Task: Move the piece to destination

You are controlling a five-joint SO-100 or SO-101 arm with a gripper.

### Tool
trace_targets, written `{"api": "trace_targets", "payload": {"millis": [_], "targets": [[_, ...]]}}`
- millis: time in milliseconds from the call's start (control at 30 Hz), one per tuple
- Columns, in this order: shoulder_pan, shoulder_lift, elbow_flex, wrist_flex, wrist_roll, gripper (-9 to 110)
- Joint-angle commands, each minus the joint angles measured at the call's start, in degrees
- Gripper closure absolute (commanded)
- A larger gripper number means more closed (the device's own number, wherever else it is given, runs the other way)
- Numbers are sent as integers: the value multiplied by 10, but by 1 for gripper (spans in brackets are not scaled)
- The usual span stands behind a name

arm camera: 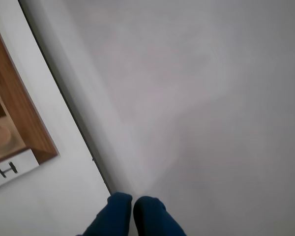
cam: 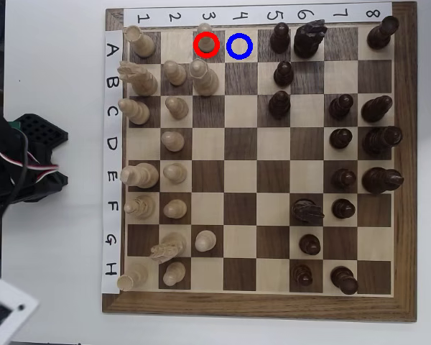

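Note:
In the overhead view the piece [cam: 207,44], a small pale pawn, stands inside a red ring on the dark square A3 at the board's top edge. The destination [cam: 239,46] is the light square just to its right, marked by a blue ring and bare. Neither shows in the wrist view. My gripper [arm camera: 133,204] enters the wrist view from the bottom. Its two blue fingertips [arm camera: 119,209] are pressed together with nothing between them, over the white table beside the board's H corner. In the overhead view I cannot pick out the fingers.
The wooden chessboard [cam: 406,180] carries several pale pieces on its left columns and dark ones on the right. Taller pale pieces [cam: 200,75] stand just below the pawn. The arm's black base [cam: 29,154] sits left of the board. The H label [arm camera: 7,169] marks the board corner.

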Motion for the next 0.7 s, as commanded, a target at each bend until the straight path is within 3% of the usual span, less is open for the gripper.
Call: {"api": "trace_targets", "payload": {"millis": [0, 333, 500, 667], "targets": [[-117, -124, -380, 94, 172, 101], [-287, -137, -496, 178, 306, 101], [-401, -124, -490, 180, 399, 101], [-518, -92, -430, 182, 421, 101]]}}
